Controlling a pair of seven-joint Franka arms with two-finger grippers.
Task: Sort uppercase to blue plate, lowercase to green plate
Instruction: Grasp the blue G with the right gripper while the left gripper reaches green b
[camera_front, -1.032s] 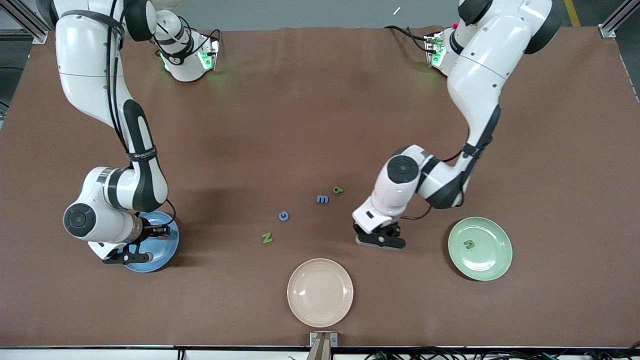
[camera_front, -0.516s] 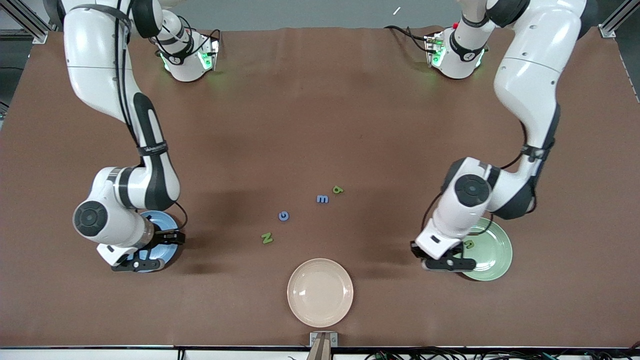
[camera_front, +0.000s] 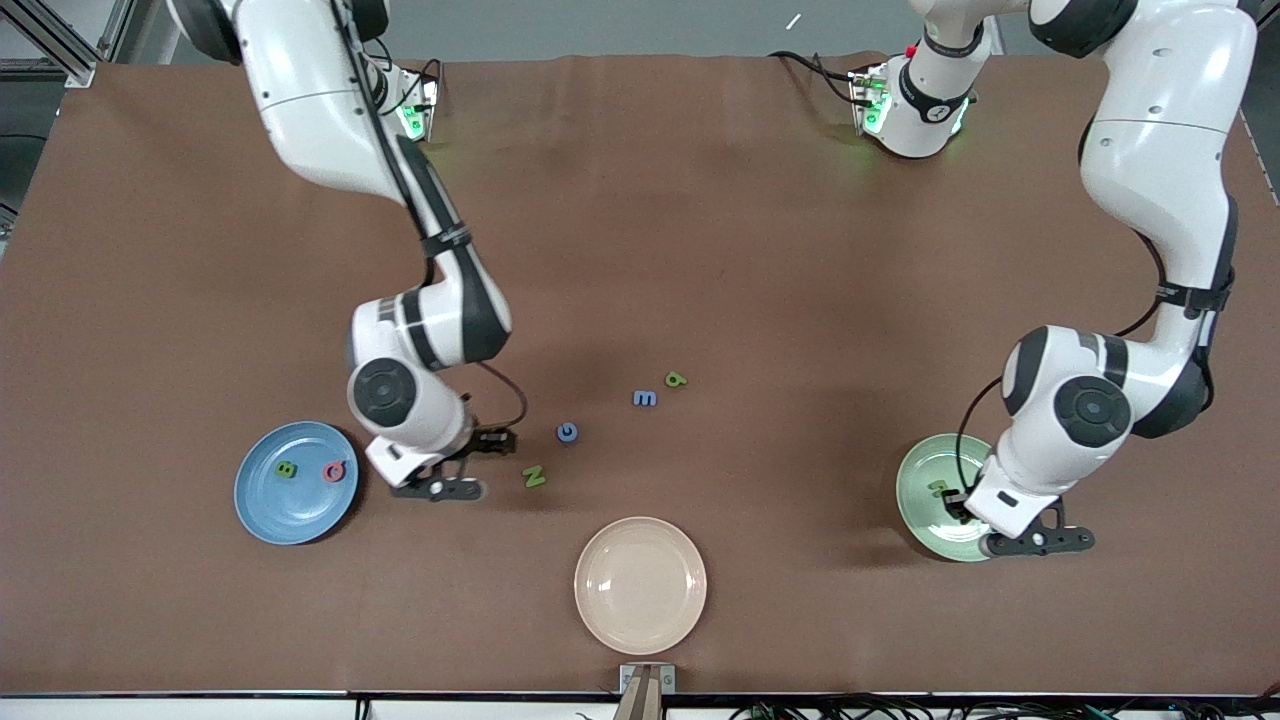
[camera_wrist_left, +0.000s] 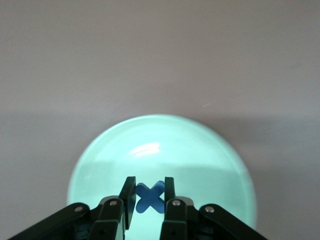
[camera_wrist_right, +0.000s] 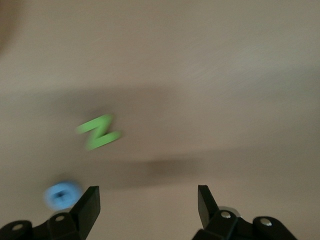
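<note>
Blue x (camera_wrist_left: 150, 197) is clamped in left gripper (camera_wrist_left: 149, 200) over green plate (camera_front: 915, 500).
Right gripper (camera_wrist_right: 148, 205) is held apart above brown table (camera_front: 700, 230) beside N (camera_wrist_right: 99, 132).

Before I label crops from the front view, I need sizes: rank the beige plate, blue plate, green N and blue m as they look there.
1. Beige plate, largest.
2. Blue plate, a little smaller in view, though it lies farther from the camera, so true size is unsure.
3. Green N and blue m: both tiny, too alike to rank.
</note>
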